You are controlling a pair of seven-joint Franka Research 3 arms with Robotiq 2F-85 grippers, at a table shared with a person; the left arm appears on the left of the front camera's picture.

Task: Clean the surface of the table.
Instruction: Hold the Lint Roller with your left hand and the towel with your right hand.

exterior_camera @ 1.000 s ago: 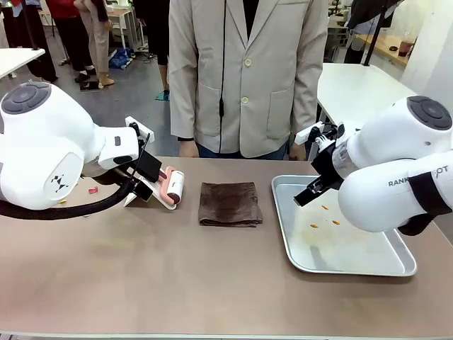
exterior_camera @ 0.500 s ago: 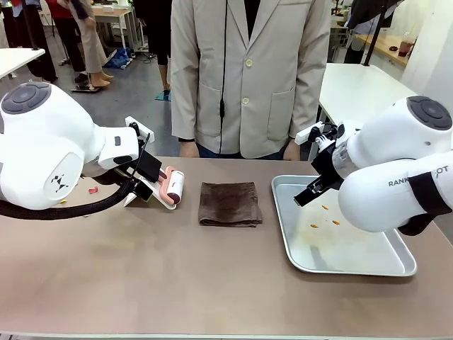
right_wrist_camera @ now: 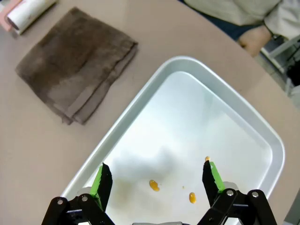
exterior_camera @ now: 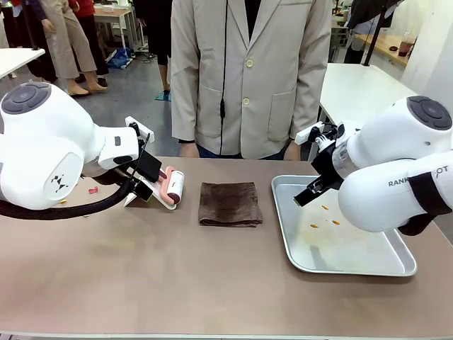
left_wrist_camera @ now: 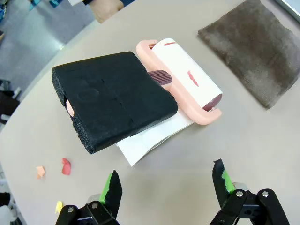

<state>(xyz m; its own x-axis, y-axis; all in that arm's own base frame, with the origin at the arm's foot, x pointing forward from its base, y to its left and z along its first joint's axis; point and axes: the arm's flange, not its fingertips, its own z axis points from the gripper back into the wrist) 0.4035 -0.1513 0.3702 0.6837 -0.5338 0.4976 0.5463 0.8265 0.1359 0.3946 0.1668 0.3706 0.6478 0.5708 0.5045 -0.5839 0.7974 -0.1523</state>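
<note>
My left claw (left_wrist_camera: 166, 177) hangs released, fingers spread, over bare tabletop (exterior_camera: 177, 276), just short of a black foam block (left_wrist_camera: 117, 98) that covers part of a pink lint roller (left_wrist_camera: 185, 79) and a white sheet (left_wrist_camera: 150, 140). Red, orange and yellow scraps (left_wrist_camera: 65, 166) lie off to one side, and a folded brown towel (left_wrist_camera: 255, 47) sits beyond the roller. My right claw (right_wrist_camera: 156, 169) is spread wide too, above a metal tray (right_wrist_camera: 197, 63) holding a few orange crumbs (right_wrist_camera: 153, 185). The tabletop carries all of it, with a person (exterior_camera: 248, 71) at its far edge.
</note>
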